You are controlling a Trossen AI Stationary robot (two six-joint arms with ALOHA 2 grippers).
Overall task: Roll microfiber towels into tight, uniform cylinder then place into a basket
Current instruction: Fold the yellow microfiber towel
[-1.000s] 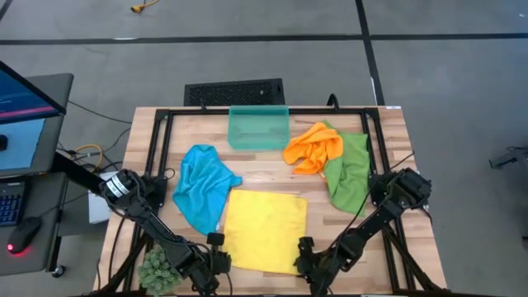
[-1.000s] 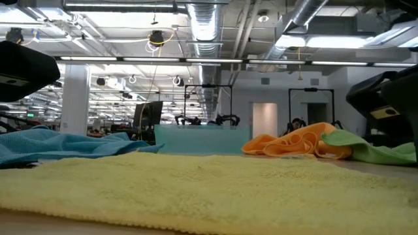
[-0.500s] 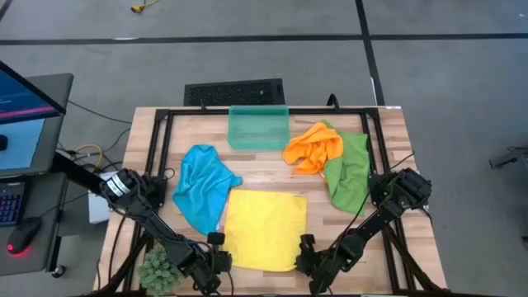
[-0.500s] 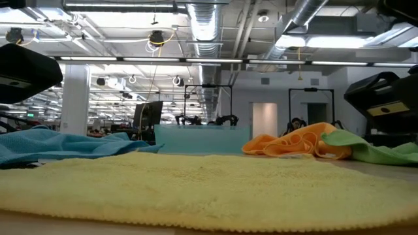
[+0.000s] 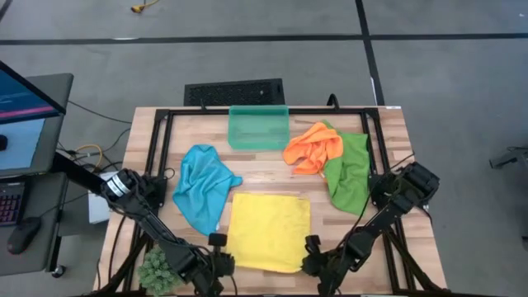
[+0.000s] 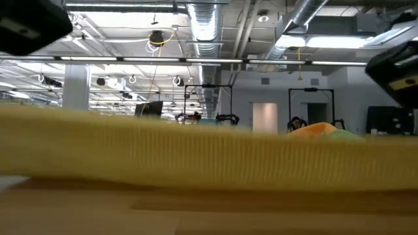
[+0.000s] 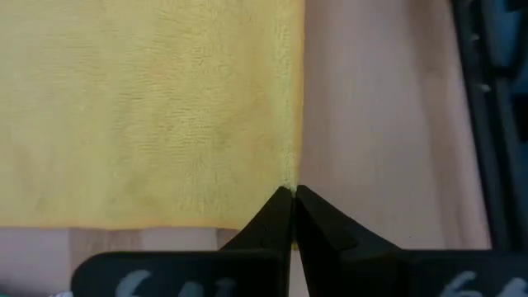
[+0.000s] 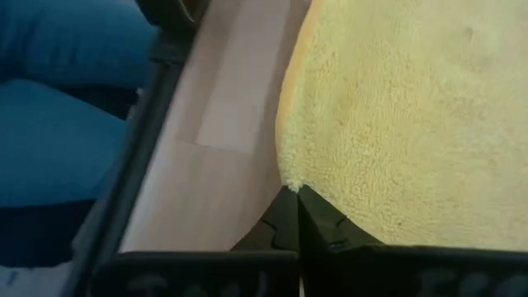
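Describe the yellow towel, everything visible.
The yellow towel is a fuzzy, terry-like microfiber square, spread mostly flat on the wooden table at its near middle, beside the blue towel. The left gripper is shut on one near corner and the right gripper on the other. In the low view its near edge is lifted off the tabletop, with a gap beneath. It lies outside the basket.

Both arms are dark, near-black, built of slim jointed links — the left arm (image 5: 136, 210) carries a pale silver-grey collar near its base, the right arm (image 5: 388, 210) a bulkier black housing. Each wrist view shows two black, wedge-shaped fingers (image 7: 272, 219) tapering to a point above a dark body with blurred pale markings.
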